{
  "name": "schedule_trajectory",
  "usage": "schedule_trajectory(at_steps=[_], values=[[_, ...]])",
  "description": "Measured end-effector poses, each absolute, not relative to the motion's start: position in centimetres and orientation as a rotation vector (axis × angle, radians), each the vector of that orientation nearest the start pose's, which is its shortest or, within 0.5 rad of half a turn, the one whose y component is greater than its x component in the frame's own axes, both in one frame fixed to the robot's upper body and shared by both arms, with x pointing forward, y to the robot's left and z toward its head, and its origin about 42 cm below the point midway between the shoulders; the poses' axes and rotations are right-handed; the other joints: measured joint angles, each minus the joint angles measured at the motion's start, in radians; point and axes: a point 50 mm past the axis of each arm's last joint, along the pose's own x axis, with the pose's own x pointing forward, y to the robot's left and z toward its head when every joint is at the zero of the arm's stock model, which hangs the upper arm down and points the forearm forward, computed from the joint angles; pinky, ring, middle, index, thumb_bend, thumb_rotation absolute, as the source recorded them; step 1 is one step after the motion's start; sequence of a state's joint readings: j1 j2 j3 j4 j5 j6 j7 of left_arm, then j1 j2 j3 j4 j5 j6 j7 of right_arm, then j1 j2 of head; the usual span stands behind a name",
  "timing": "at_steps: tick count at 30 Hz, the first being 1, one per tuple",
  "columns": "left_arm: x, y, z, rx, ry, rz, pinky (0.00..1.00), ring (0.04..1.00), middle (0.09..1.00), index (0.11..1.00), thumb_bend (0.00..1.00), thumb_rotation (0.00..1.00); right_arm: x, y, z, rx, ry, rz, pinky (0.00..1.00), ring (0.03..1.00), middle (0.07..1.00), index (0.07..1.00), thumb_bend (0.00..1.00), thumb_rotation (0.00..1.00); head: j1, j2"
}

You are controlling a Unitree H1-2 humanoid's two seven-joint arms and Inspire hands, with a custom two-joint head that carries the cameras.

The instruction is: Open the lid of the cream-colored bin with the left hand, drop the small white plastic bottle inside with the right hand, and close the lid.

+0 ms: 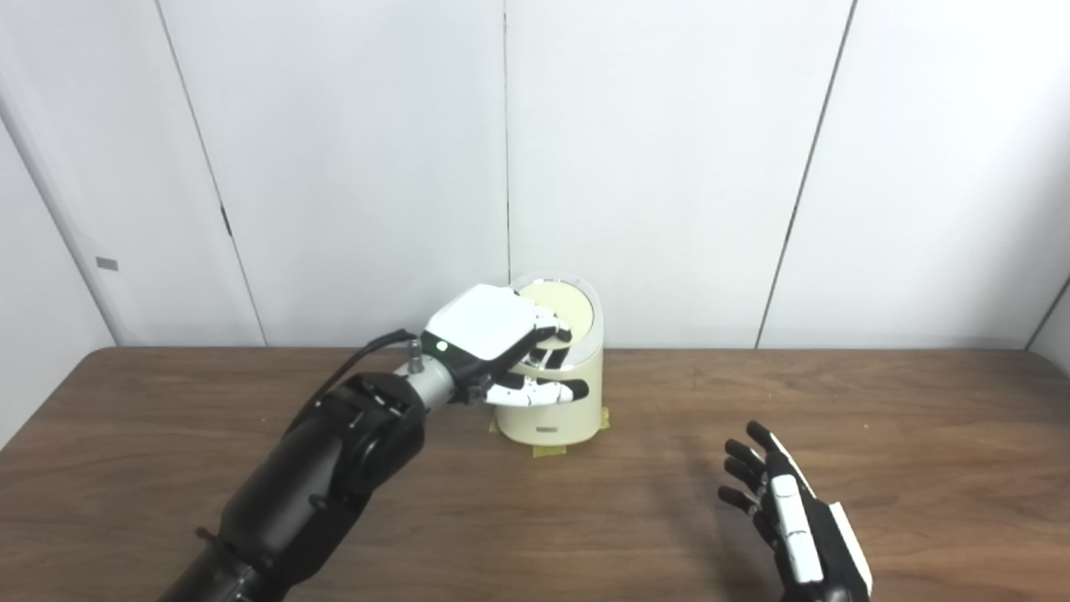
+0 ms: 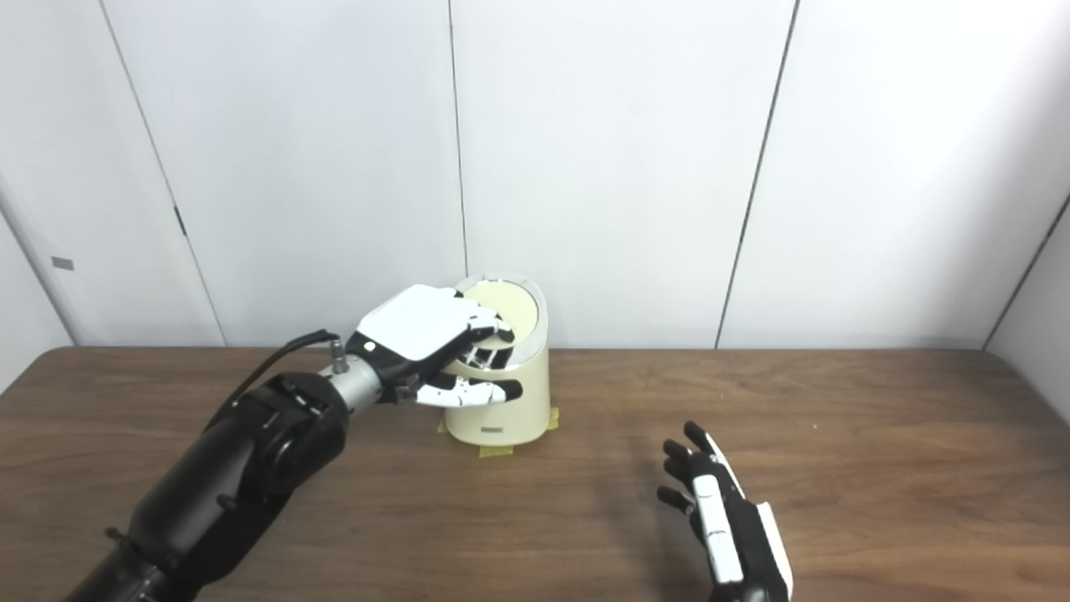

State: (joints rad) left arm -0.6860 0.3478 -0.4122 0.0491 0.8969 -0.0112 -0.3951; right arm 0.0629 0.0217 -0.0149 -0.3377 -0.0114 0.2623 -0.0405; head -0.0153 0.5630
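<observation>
Left hand [image 1: 493, 347] sits on bin [image 1: 552, 401] at back-center of bench [image 1: 167, 401], fingers [image 1: 547, 326] curled over lid [image 1: 562, 305] w/ thumb against bin's front; lid looks down. Tape bits [image 1: 547, 451] at bin base. Right hand [image 1: 790, 518] hovers near front-right, fingers spread, holding nothing. Bottle not visible.

I can read nothing here; the small label [image 1: 547, 430] low on my bin's [image 1: 577, 401] front is too blurred.
</observation>
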Motion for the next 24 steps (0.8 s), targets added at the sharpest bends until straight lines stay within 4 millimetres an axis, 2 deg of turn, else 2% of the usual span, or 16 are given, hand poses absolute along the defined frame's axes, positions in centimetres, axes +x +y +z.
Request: schedule_trajectory(at_steps=[2, 5, 7, 13, 17, 20, 24], values=[[43.5, 15.9, 28.1, 1.396, -0.468, -0.466, 0.76, 0.862, 0.87, 0.858, 0.51, 1.0, 25.9, -21.5, 15.4, 0.007, -0.014, -0.075, 0.77, 0.863, 0.861, 0.913, 0.55, 0.93, 0.0, -0.002], [43.5, 16.5, 28.1, 1.276, -0.468, -0.419, 0.8, 0.895, 0.909, 0.907, 0.47, 0.99, 25.9, -21.5, 15.4, 0.007, -0.015, -0.073, 0.77, 0.86, 0.861, 0.914, 0.55, 0.92, 0.0, -0.006], [43.6, 17.2, 28.2, 1.179, -0.457, -0.37, 0.78, 0.901, 0.933, 0.93, 0.45, 0.99, 25.9, -21.5, 15.4, 0.006, -0.015, -0.071, 0.77, 0.861, 0.863, 0.912, 0.56, 0.93, -0.003, -0.008], [43.9, 19.0, 29.4, 0.944, -0.433, -0.275, 0.83, 0.925, 0.936, 0.927, 0.43, 0.99, 25.9, -21.5, 15.2, 0.001, -0.009, -0.07, 0.75, 0.855, 0.862, 0.905, 0.55, 0.94, -0.005, -0.014], [42.9, 19.6, 29.9, 0.818, -0.441, -0.239, 0.86, 0.924, 0.93, 0.925, 0.4, 0.99, 26.0, -21.5, 15.2, -0.003, -0.01, -0.07, 0.75, 0.856, 0.861, 0.899, 0.55, 0.94, -0.005, -0.017], [41.7, 20.1, 29.4, 0.7, -0.418, -0.214, 0.89, 0.914, 0.901, 0.912, 0.39, 1.0, 26.0, -21.5, 15.2, -0.003, -0.011, -0.069, 0.77, 0.866, 0.867, 0.904, 0.56, 0.93, -0.005, -0.015], [40.1, 21.4, 27.2, 0.575, -0.339, -0.184, 0.88, 0.893, 0.884, 0.913, 0.44, 1.0, 26.1, -21.5, 15.3, -0.002, -0.014, -0.068, 0.78, 0.877, 0.877, 0.902, 0.54, 0.94, -0.008, -0.008]])
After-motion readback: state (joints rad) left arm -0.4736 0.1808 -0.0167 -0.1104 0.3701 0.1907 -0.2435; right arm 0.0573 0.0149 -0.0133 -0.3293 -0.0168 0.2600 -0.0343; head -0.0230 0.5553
